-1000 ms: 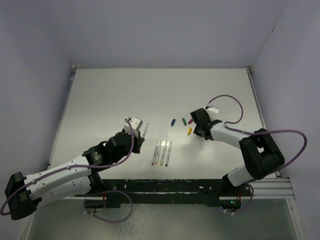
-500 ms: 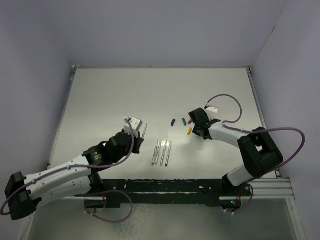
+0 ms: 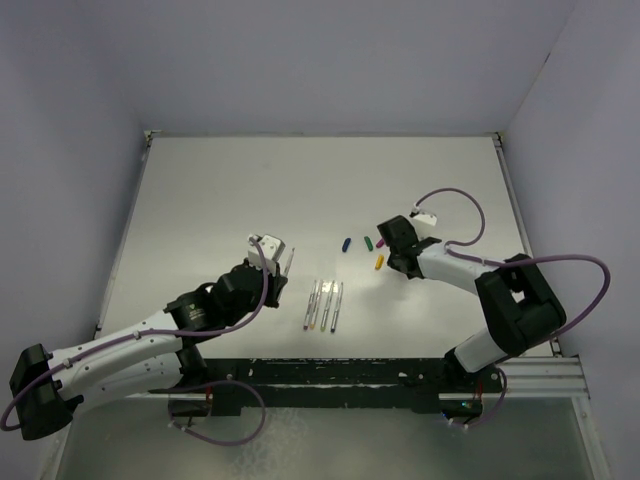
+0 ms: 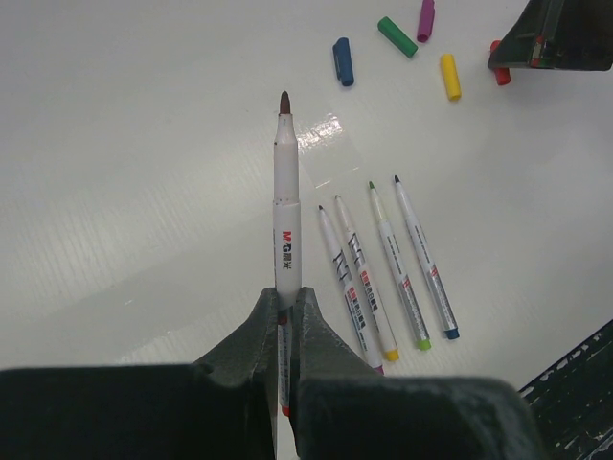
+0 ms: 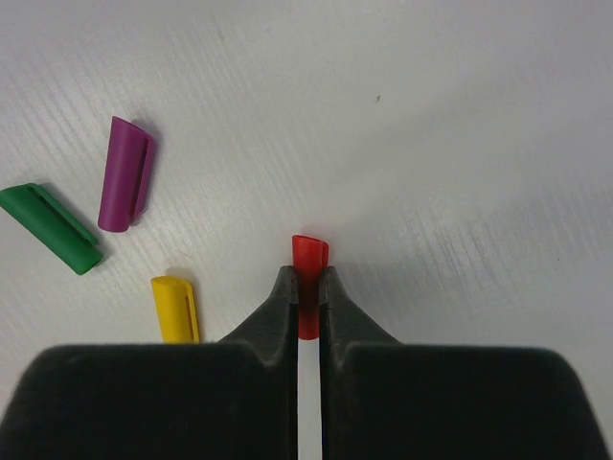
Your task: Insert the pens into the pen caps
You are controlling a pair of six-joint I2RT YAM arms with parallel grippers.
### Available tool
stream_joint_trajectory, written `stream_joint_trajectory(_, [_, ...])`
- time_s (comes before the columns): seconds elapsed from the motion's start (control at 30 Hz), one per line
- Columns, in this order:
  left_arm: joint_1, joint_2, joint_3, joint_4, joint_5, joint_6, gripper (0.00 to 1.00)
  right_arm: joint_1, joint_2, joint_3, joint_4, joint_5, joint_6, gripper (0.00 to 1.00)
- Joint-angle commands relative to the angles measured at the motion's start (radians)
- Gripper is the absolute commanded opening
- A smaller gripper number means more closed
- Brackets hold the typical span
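Bright even light, faint shadows, glare patch on the table (image 4: 324, 144) (left wrist view), sharp focus

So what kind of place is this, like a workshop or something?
Probably a robot lab test cell, not a workshop: a bare white table boxed in by plain walls, a left arm and right arm bolted to a rail, and pens and caps laid out.
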Motion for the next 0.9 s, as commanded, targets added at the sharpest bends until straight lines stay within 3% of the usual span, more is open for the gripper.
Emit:
stream_joint_trajectory(0.0, [-0.004,-0.011,0.006,0.042,-0.017,0.014,0.0,0.002,0.02,-0.021,-0.086,-0.057,-0.011,0.0])
stream_joint_trajectory(0.27, [-0.004,0.011,0.018,0.066,-0.014,0.03,0.0,0.002,-0.137,-0.033,0.081,-0.161,-0.153,0.0])
stream_joint_trajectory(0.63, [-0.004,0.009,-0.038,0.306,0.134,0.041,0.0,0.002,-0.359,-0.052,0.375,-0.349,-0.347,0.0])
stream_joint_trajectory(0.87, [-0.003,0.087,-0.032,0.485,0.227,0.014,0.0,0.002,-0.476,-0.169,0.734,-0.478,-0.438,0.0])
